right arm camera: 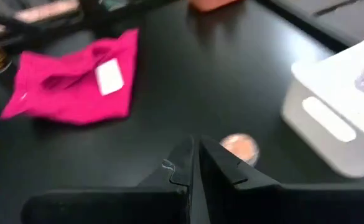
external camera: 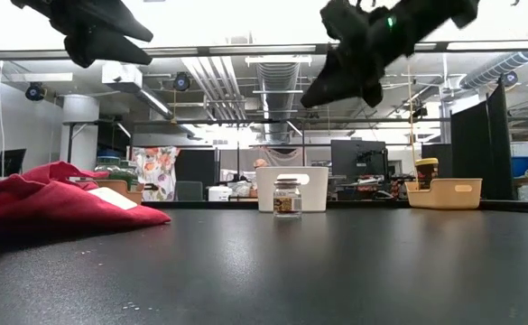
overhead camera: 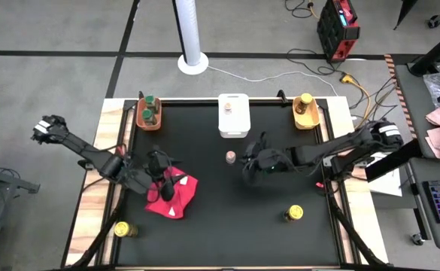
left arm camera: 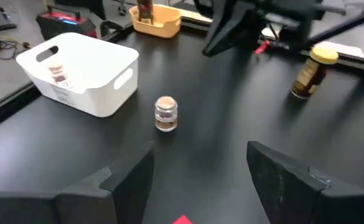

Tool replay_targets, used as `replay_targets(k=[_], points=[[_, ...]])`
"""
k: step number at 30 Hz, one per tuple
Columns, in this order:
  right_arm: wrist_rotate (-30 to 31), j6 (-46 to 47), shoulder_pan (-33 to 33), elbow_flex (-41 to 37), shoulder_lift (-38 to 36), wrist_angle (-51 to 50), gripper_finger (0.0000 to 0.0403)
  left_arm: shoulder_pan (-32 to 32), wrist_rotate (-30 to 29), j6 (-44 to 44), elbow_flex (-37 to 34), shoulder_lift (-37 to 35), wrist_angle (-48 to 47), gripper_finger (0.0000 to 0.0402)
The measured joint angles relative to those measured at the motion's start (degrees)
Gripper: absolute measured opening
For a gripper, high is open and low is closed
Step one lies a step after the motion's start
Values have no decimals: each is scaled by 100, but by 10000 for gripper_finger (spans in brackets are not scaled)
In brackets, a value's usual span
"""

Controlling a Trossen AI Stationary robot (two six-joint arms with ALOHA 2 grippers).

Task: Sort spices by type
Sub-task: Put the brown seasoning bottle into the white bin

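Pink-lidded small glass spice jar (overhead camera: 230,156) upright on black desk (overhead camera: 227,226), right pincer (overhead camera: 247,170) raised beside it, fingers together, left pincer (overhead camera: 162,175) apart above red cloth (overhead camera: 176,197).

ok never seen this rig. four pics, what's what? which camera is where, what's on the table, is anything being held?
It is a robot with two dark arms at a black table. One picture looks straight down, one looks level across the tabletop, and two come from cameras on the wrists.

The left gripper hangs open above a red cloth. The right gripper hangs shut beside a pink-lidded jar standing mid-table. Neither holds anything.

Along the far edge stand an orange bin with green-lidded jars, a white bin with a pink-lidded one, and a yellow bin with a yellow-lidded one. Two yellow-lidded jars stand loose nearer the front: one front left, one front right.
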Motion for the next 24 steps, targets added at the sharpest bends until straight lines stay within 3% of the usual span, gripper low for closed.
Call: replay_targets(k=[6,13,16,19,24], points=[[-84,1343,533,1284,489,-2293,18,-127,-16,-63,-4,245,-188,238],[-1036,2883,695,2588,1055,-4762,18,-601,-249,10,-4,557,-90,238],[-1782,3305,734,2890,1222,-5326,18,-902,-314,-166,-4,703,-70,238],[-2360,3837,832,3070,1304,-5708,18,-1189,-756,-278,-4,773,111,238],[-2436,4179,960,3213,1252,-5985,18,-1462,-1019,-166,-4,742,236,238]])
